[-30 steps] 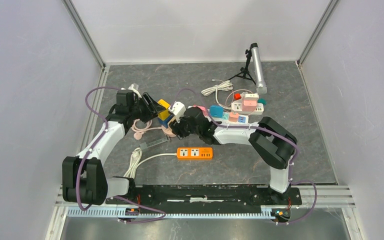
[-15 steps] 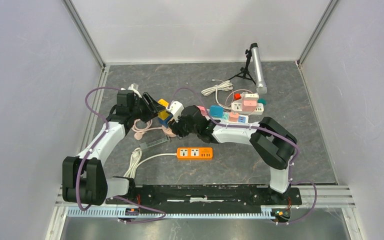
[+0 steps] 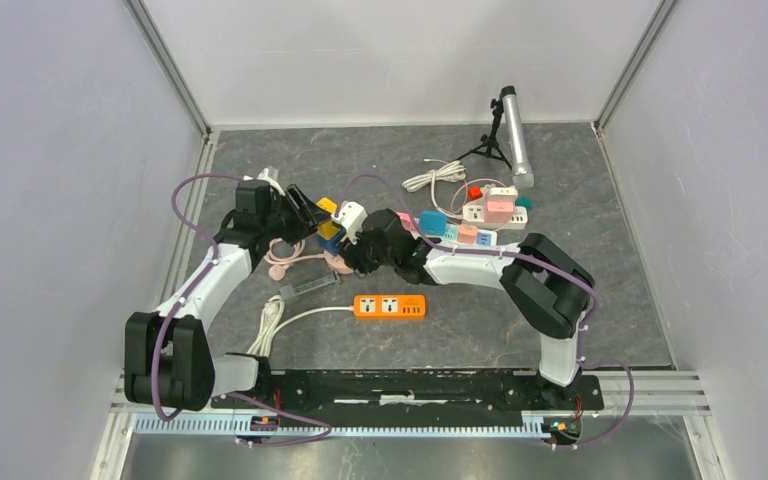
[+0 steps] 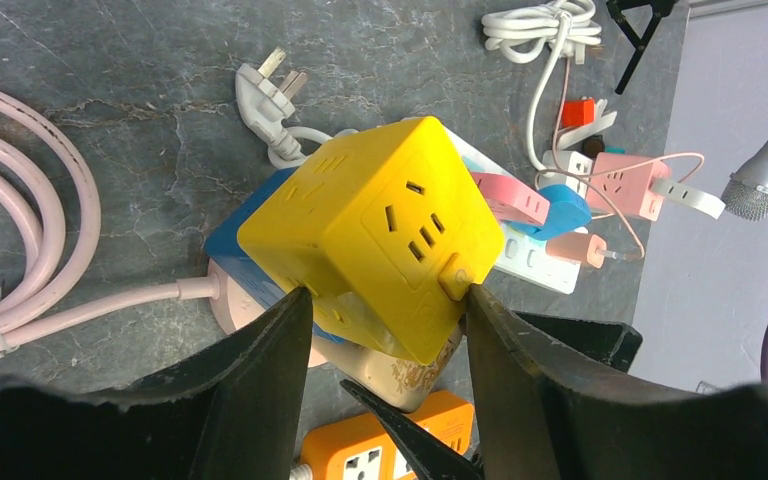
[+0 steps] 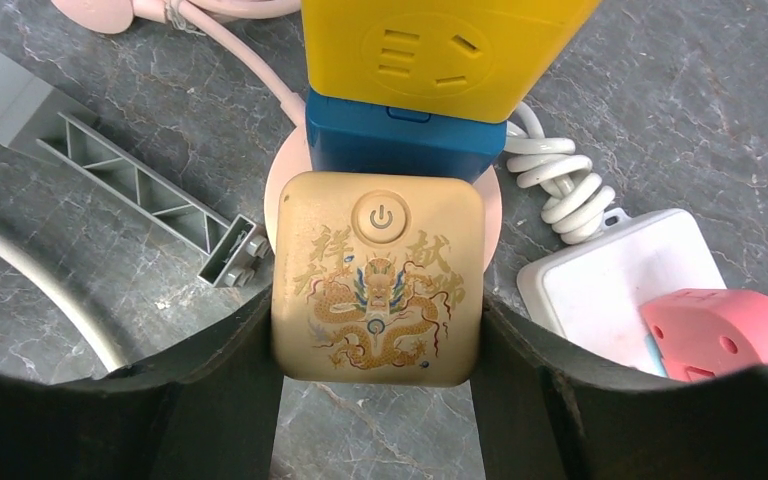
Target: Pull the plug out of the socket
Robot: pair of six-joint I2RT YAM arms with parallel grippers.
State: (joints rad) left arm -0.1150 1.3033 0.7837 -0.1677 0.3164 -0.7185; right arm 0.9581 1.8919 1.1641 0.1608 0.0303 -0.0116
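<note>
Left gripper [image 4: 388, 298]: we see its two black fingers part open at the yellow cube socket [image 4: 375, 235], not yet gripping it.
Right gripper [image 5: 375, 325]: its fingers are pressed against both flanks of the gold cube [image 5: 378, 290], whose face shows a power button and a dragon print.
Where the task's thing is: from the top camera the cluster sits left of the table's [image 3: 460, 340] centre, between the two wrists.
The stack: in the right wrist view, the gold cube, a blue block [image 5: 405, 135] and the yellow cube socket form one line, each touching the next.
Join: we cannot tell which face carries the plug pins, since the pins themselves are hidden.
Underneath: a round pink base [image 5: 285, 180] shows behind the gold cube, with a pink cable [image 4: 20, 250] looping off to the left.
Nearby: an orange power strip [image 3: 390, 306] lies nearer the arm bases, apart from the stack.
Also in view: a white power strip [image 5: 620, 280] with a pink plug [image 5: 725, 340] lies to the right, and a grey bracket [image 5: 110, 170] to the left.
</note>
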